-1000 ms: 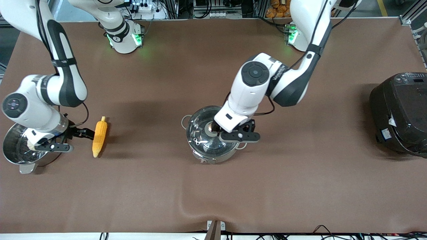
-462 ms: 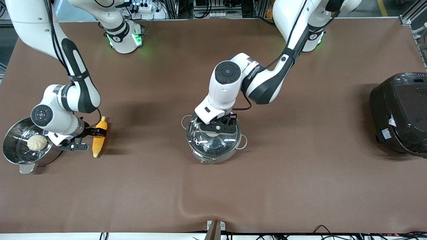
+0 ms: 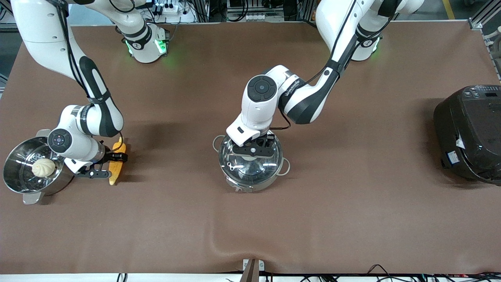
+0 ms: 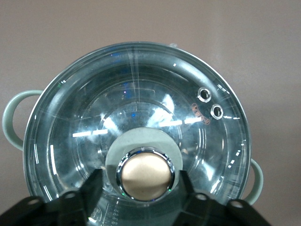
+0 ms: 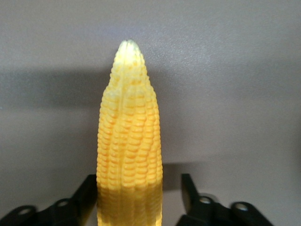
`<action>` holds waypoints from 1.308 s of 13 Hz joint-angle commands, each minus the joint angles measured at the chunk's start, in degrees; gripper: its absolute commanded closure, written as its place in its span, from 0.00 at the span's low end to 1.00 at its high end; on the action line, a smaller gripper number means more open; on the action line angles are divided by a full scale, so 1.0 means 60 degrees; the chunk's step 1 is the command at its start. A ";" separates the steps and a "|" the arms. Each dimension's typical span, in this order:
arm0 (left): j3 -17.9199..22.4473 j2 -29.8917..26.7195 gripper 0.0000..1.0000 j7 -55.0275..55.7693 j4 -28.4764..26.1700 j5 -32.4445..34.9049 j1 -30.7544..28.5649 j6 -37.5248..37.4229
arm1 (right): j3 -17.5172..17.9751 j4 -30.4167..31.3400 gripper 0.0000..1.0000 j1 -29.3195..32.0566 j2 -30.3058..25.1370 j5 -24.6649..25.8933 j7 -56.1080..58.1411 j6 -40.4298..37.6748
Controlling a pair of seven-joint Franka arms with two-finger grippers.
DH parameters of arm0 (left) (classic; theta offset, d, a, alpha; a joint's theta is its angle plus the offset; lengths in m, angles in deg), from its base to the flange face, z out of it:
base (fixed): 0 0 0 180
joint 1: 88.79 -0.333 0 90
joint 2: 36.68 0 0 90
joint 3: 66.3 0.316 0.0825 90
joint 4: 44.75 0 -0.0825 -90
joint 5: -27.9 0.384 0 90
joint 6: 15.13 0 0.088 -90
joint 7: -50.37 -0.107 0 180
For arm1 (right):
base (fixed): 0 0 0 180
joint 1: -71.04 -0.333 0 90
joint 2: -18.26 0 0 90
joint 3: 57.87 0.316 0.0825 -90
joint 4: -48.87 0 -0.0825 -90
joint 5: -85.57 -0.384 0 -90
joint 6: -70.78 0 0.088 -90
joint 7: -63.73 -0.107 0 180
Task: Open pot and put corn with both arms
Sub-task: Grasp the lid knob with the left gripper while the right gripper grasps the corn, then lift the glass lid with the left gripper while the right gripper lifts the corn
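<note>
The pot [image 3: 239, 187] stands mid-table with its glass lid [image 3: 250, 169] on; both also show in the left wrist view, the lid [image 4: 136, 103] with its beige-topped knob [image 4: 146, 174]. My left gripper [image 3: 254, 147] is low over the lid, open, with a finger on each side of the knob [image 4: 141, 190] and a gap at both. The corn [image 3: 113, 176] lies on the table toward the right arm's end. My right gripper [image 3: 116, 158] is open and straddles the cob's thick part [image 5: 136, 197]; one finger [image 5: 87, 193] is close against the corn [image 5: 129, 141], the other stands apart.
A steel steamer pot [image 3: 15, 184] with a pale bun [image 3: 43, 167] in it stands beside the corn, at the right arm's end. A black rice cooker [image 3: 469, 133] stands at the left arm's end. The brown cloth has a wrinkle near the front edge.
My right gripper has moved from beside the steamer pot onto the corn and now straddles it. My left gripper has shifted across the lid and now sits around the knob.
</note>
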 commanded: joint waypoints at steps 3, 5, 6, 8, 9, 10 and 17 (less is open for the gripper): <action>0.0102 0.0040 1.00 0.0963 0.0257 0.0068 0.0093 -0.0024 | 0.0099 -0.0792 0.79 0.0043 -0.0192 -0.0050 0.0404 -0.1629; 0.0102 -0.0295 1.00 0.1021 0.0257 0.0039 0.0020 -0.0140 | 0.0157 -0.1960 0.79 -0.0059 -0.0573 -0.0035 0.0462 -0.3630; 0.0102 -0.0631 1.00 0.1094 0.0242 0.0053 -0.0082 -0.0257 | 0.0274 -0.2779 0.80 -0.0132 -0.0589 -0.0035 0.0549 -0.4685; 0.0117 -0.1319 1.00 0.1153 0.0228 0.0053 -0.0767 -0.0871 | 0.0348 -0.3838 0.79 -0.0439 -0.0545 -0.0050 0.0536 -0.5383; 0.0117 -0.1584 1.00 0.1487 0.0213 0.0053 -0.1337 -0.1033 | 0.0348 -0.4103 0.79 -0.0905 -0.0588 -0.0064 0.0463 -0.5384; 0.0117 -0.1615 1.00 0.1853 0.0213 0.0067 -0.2038 -0.1049 | 0.0348 -0.4439 0.79 -0.1214 -0.0618 -0.0079 0.0462 -0.5456; 0.0073 -0.1819 1.00 0.1681 -0.2549 0.0887 -0.4770 0.0116 | 0.0568 -0.6199 0.79 -0.3249 -0.0121 -0.2690 -0.2268 -0.5106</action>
